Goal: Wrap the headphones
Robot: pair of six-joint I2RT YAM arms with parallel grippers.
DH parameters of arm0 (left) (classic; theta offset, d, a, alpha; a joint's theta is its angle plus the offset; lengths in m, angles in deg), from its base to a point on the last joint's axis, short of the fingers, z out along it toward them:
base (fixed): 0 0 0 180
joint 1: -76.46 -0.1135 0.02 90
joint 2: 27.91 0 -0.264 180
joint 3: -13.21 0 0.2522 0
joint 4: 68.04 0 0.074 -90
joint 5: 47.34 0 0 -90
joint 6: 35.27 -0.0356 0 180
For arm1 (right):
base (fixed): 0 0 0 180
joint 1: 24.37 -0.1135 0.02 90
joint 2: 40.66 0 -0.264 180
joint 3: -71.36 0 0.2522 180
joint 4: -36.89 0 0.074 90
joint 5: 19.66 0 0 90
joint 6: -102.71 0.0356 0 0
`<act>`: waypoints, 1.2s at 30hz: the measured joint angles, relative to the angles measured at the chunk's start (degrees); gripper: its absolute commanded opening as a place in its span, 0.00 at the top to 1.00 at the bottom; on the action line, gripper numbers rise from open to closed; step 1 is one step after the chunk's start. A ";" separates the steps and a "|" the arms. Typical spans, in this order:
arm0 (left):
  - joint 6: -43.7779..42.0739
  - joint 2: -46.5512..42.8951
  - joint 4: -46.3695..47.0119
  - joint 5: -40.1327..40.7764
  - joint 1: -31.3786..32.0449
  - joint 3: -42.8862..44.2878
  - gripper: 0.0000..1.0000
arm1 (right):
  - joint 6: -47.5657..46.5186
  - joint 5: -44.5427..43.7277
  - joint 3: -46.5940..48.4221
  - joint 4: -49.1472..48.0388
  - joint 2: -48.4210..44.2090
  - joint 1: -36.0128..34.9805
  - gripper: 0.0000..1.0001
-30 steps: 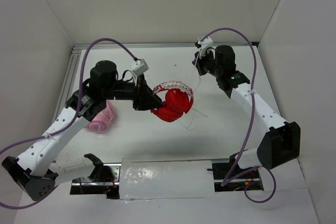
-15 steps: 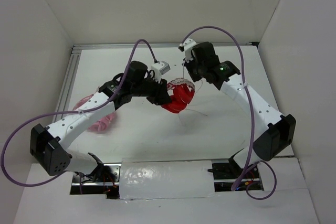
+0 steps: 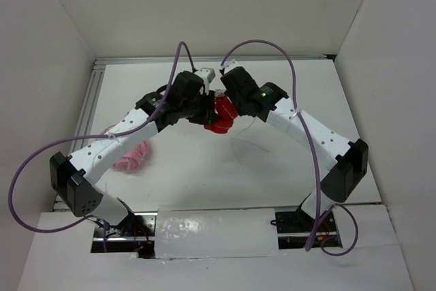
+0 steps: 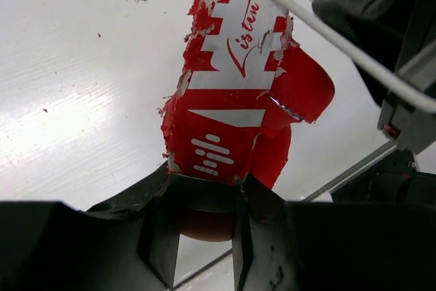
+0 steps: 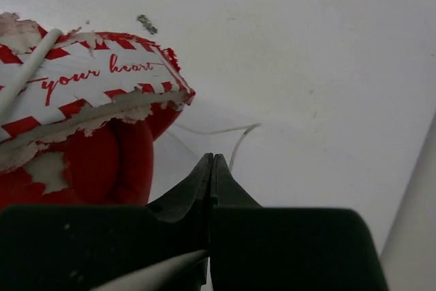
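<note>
while the left claw (image 4: 204, 204) is clamped on the lower end of the red headband (image 4: 231, 93), the headphones (image 3: 221, 115) sit between the two wrists over the far middle of the table (image 3: 204, 182). from above we cannot tell whether they are lifted off it or resting on it. the right claw (image 5: 211, 165) has its fingers pressed together, and we judge that it pinches the white cable (image 4: 340, 46), which runs straight from the band toward it.

we read this as the winding step: one arm steadies the band and the other leads the cable around it. the next move calls for the right claw to carry the cable round the headband without letting it go slack, and for the left to keep a firm hold so the band does not twist away.

the left wrist view shows the cable crossing the peeling printed face of the band — a detail the top view hides behind both wrists. the right wrist view shows a thin slack loop of cable lying on the table beyond a red cup (image 5: 116, 161). only the top view shows the pale pink headphones (image 3: 131, 155), lying well apart under the left arm.
</note>
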 measured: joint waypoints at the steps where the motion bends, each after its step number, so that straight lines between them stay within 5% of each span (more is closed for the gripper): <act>1: 0.76 -0.02 -0.55 0.02 -0.17 0.22 1.00 | 0.33 0.72 -0.22 -0.15 -0.15 -0.07 1.00; 11: 13.88 8.37 -10.84 11.43 -9.18 2.67 1.00 | 4.24 32.28 -14.43 -11.41 -23.12 -3.45 1.00; 16: 17.66 8.39 -13.18 13.05 -8.90 6.73 1.00 | 6.40 42.84 -19.15 -18.03 -26.38 -3.39 1.00; 23: 13.14 1.44 -2.54 6.29 -9.60 0.42 1.00 | 9.51 42.23 -20.37 -19.85 -24.68 -0.55 1.00; 28: 7.04 -11.04 6.82 -4.46 -12.35 -10.49 1.00 | 11.37 41.40 -27.10 -22.08 -29.77 9.14 1.00; 36: -3.02 -21.09 15.41 -19.96 -16.24 -11.32 1.00 | 8.66 41.48 -33.86 -21.33 -36.39 24.20 1.00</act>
